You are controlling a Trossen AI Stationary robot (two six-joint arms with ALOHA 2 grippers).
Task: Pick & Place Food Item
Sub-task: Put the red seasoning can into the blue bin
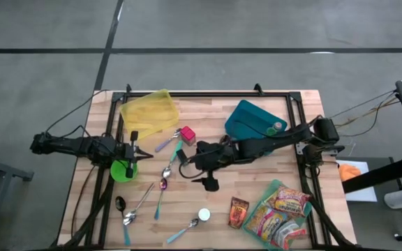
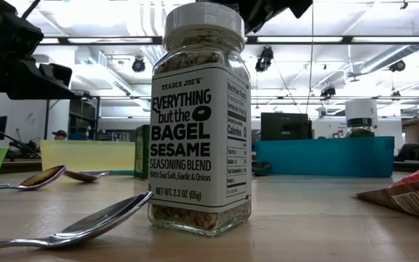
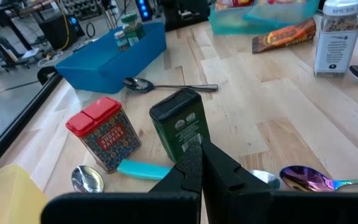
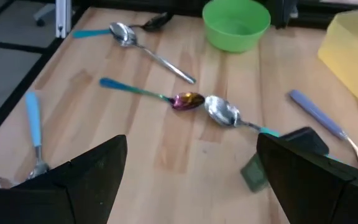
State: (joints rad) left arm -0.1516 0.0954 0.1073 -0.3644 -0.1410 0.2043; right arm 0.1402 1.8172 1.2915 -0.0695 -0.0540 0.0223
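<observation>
Left gripper (image 3: 199,163) jaws closed, empty — right gripper (image 4: 188,171) jaws wide open, holding nothing.

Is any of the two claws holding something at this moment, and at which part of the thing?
Nothing is held. The left claw is shut on nothing, near the green bowl. The right claw is open and empty above the spoons.

Left gripper (image 1: 137,149) sits at middle left of the high view, fingers pinched together. Right gripper (image 1: 199,173) reaches to centre frame, fingers (image 4: 89,171) spread wide, holding nothing.
</observation>
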